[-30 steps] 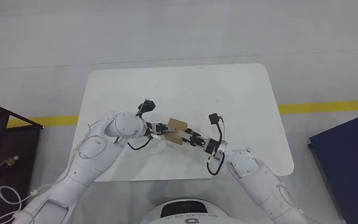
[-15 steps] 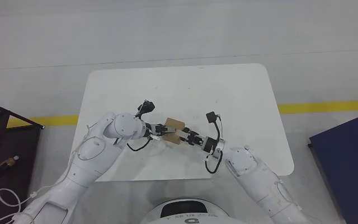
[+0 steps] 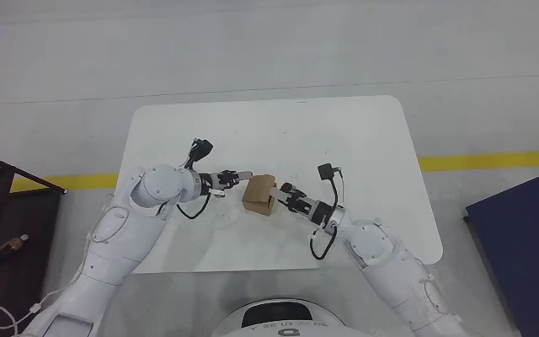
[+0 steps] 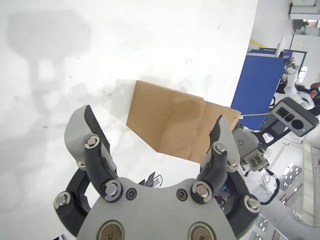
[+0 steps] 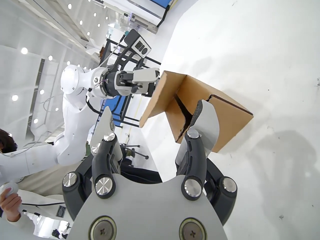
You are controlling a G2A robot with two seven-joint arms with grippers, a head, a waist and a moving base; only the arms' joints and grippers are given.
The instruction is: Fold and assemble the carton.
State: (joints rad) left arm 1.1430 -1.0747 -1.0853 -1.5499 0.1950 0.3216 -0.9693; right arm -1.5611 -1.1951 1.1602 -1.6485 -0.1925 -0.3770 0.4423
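Note:
A small brown carton (image 3: 258, 197) rests on the white table (image 3: 354, 143) near its middle, one end flap standing open. My left gripper (image 3: 238, 177) is open just off the carton's left side, apart from it. In the left wrist view the carton (image 4: 172, 123) lies beyond the spread fingers of the left gripper (image 4: 153, 113). My right gripper (image 3: 283, 192) is open at the carton's right end. In the right wrist view one fingertip (image 5: 203, 112) of the right gripper (image 5: 153, 107) rests against the carton (image 5: 217, 111) at its end seam, beside the raised flap (image 5: 160, 96). The left gripper (image 5: 146, 76) is seen behind that flap.
The table's far half and right side are bare white surface. A yellow floor line (image 3: 480, 160) runs past both sides of the table. A dark cart (image 3: 21, 211) stands off the left edge and a blue panel (image 3: 514, 244) off the right.
My left gripper has come off the carton and drawn back to the left and farther away. The carton has shifted slightly left, and the right gripper has moved slightly right.

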